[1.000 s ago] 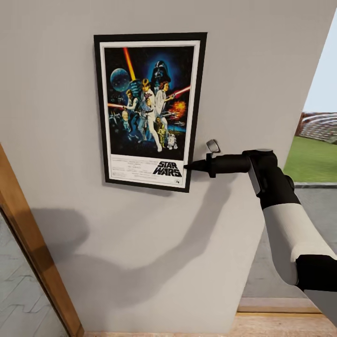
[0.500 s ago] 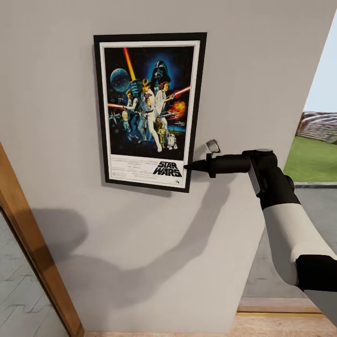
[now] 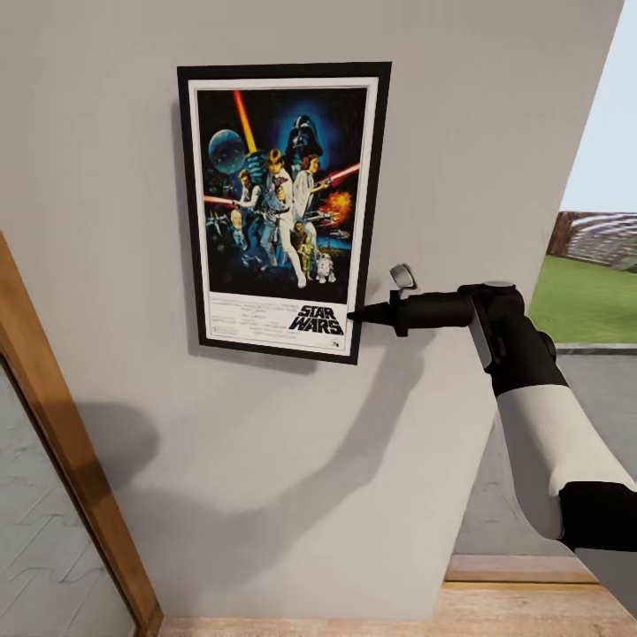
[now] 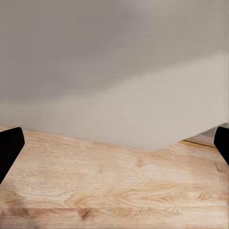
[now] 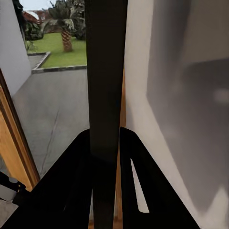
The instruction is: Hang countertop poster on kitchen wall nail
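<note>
The poster [image 3: 281, 211] is held in front of a grey wall [image 3: 495, 133], upright, its black frame and white border enclosing dark blue artwork with the "STAR WARS" logo at the bottom. The wall fills most of the head view, with the arm's shadow falling across it below the poster. At the wall's lower left runs a slanted wooden door frame [image 3: 62, 433], and a strip of wooden floor [image 3: 495, 610] shows at the bottom. To the right of the wall lie a grey paved area and a green lawn [image 3: 588, 301] under pale sky.

The right arm [image 3: 540, 416], white with black joints, reaches in from the lower right. The right gripper [image 3: 358, 315] meets the poster's lower right edge; in the right wrist view its two black fingers [image 5: 76, 181] sit closed on either side of the frame's dark edge [image 5: 106, 71], clamping it.

In the left wrist view the left gripper [image 4: 114, 148] has its fingertips [image 4: 9, 148] spread wide, with nothing between them, pointed at wooden floor and the foot of the wall.
</note>
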`<state>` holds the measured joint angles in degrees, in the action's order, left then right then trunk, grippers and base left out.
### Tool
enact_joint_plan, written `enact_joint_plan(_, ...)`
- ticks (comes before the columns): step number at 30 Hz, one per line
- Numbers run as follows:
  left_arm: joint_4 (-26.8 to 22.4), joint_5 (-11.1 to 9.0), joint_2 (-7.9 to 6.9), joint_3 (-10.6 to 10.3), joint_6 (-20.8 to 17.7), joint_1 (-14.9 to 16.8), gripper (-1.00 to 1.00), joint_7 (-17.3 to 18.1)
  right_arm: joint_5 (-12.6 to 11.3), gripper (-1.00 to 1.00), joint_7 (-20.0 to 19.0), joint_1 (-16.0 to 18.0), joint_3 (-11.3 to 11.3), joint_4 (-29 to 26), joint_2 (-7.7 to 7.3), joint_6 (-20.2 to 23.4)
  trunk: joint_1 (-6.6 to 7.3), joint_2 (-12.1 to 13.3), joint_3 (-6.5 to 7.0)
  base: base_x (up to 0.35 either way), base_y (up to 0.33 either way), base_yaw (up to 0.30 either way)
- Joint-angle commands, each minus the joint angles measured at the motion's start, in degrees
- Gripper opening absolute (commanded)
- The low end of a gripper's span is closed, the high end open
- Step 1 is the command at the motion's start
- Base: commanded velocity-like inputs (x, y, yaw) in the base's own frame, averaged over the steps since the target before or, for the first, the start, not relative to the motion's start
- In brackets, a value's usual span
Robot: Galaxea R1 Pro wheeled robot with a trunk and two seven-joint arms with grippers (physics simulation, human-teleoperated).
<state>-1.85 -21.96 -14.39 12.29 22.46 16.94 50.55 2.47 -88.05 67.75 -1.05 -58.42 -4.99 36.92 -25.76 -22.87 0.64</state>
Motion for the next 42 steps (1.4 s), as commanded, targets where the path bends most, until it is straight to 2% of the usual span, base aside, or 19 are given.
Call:
enact_joint_plan(1,0.1,0.4,-0.01,0.5,0.2,0.0,1.0,0.2,0.3,-1.0,-0.3,0.0,0.0,0.0,-0.02,0.7,-0.02,0.0,-0.03,-0.012,0.0,0.0)
enact_joint_plan(18,0.1,0.4,0.0,0.5,0.2,0.0,1.0,0.2,0.2,-1.0,-0.4,-0.4,0.0,-0.1,-0.02,0.2,-0.02,0.0,-0.03,-0.002,0.0,0.0)
enact_joint_plan(25,0.1,0.4,0.02,0.5,0.2,0.0,1.0,0.2,0.2,-1.0,-0.5,-0.5,-0.1,0.1,-0.02,-3.2,-0.02,0.0,-0.03,0.0,0.0,0.0)
enact_joint_plan(42,0.1,0.4,0.03,0.5,0.2,0.0,1.0,0.2,0.3,-1.0,-0.5,-1.8,0.0,0.3,-0.1,-4.4,-0.02,0.0,-0.03,0.0,0.0,0.0)
